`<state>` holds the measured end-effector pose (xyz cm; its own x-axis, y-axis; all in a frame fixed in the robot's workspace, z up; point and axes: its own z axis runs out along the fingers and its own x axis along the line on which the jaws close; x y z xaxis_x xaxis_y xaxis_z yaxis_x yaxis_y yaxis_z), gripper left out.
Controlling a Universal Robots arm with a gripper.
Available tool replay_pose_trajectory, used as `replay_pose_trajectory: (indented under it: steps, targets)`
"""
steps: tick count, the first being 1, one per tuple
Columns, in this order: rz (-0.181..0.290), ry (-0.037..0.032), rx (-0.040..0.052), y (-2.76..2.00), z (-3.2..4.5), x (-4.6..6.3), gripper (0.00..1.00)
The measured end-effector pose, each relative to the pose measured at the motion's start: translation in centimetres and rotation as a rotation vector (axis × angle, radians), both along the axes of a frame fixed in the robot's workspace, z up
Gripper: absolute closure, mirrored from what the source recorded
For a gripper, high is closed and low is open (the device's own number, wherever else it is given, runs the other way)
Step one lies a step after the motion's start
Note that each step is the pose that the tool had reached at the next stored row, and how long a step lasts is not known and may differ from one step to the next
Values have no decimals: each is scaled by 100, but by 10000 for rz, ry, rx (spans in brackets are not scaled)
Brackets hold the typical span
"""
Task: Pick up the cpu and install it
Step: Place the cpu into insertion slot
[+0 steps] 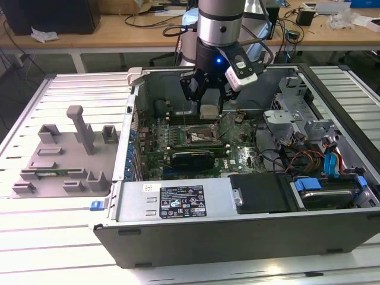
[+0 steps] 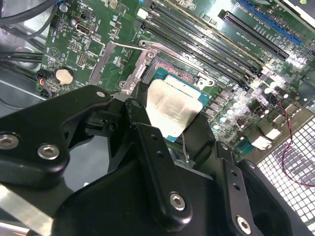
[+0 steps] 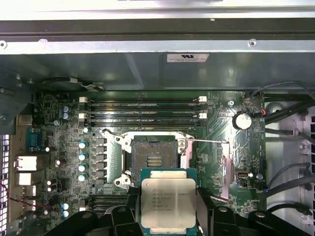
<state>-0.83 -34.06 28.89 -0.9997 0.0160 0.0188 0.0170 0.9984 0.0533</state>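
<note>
My gripper (image 1: 209, 110) hangs inside the open computer case, shut on the cpu (image 1: 209, 111), a small silver square chip with a greenish edge. The cpu (image 3: 168, 202) shows flat between the black fingers (image 3: 206, 209) in the first wrist view, and its silver top (image 2: 172, 109) shows in the second wrist view. The open socket (image 3: 154, 158) with its metal frame lies on the green motherboard, just beyond the held chip. In the exterior view the socket (image 1: 200, 136) sits below the gripper, and the chip hovers above it without touching.
The grey case (image 1: 172, 205) lies open on a white slatted table. A black card (image 1: 193, 158) and memory slots (image 3: 142, 110) flank the socket. Cables and drive bays (image 1: 320, 148) fill the exterior view's right side. A grey fixture tray (image 1: 65, 157) stands at the exterior view's left.
</note>
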Motion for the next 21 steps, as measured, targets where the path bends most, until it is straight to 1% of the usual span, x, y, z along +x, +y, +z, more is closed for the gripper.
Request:
replay_pose_trajectory:
  steps: [2,4,5,8,10,11,13,16,21]
  targets:
    - [-248,-1,3,0,-1,1,46]
    - [-921,-1,1,0,-2,0,46]
    - [-1361,-1,0,0,-3,0,46]
    - [-2310,0,0,0,-6,0,46]
    - [-2656,0,0,0,-7,0,46]
    - [-2958,0,0,0,-8,0,46]
    - [-3328,-1,0,0,-9,0,46]
    - [-4306,0,0,0,-12,0,46]
    - [-5470,-1,0,0,-16,0,46]
